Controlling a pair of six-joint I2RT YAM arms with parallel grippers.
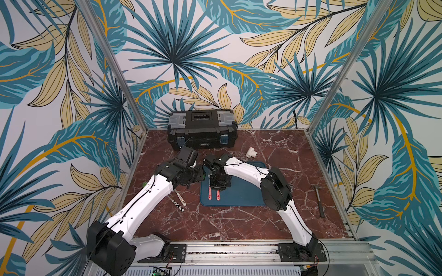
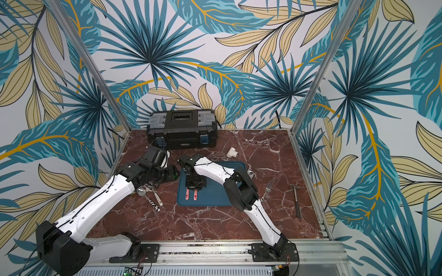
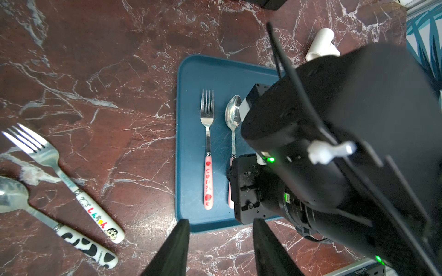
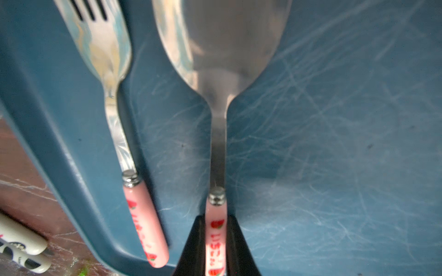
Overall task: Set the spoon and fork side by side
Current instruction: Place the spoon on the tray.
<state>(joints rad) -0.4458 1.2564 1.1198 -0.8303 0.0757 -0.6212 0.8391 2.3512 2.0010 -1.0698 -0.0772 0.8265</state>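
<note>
1. Pink-handled spoon (image 4: 216,148) lies on the blue tray (image 3: 191,71), parallel beside the fork (image 3: 207,148).
2. Right gripper (image 4: 216,241) clenches the spoon handle, likely aligning it.
3. Left gripper (image 3: 221,248) hovers parted, empty.

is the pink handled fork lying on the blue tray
Yes, the left wrist view shows the pink-handled fork lying flat on the blue tray.

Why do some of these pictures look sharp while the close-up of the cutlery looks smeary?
In the right wrist view, the pink-handled steel spoon and pink-handled fork are soft and out of focus, too near the lens, with washed-out reflections. In the left wrist view, the dark blue plastic tray is crisp, though the frame bends towards its edges. In both top views, lighting is even and shadows are faint.
</note>
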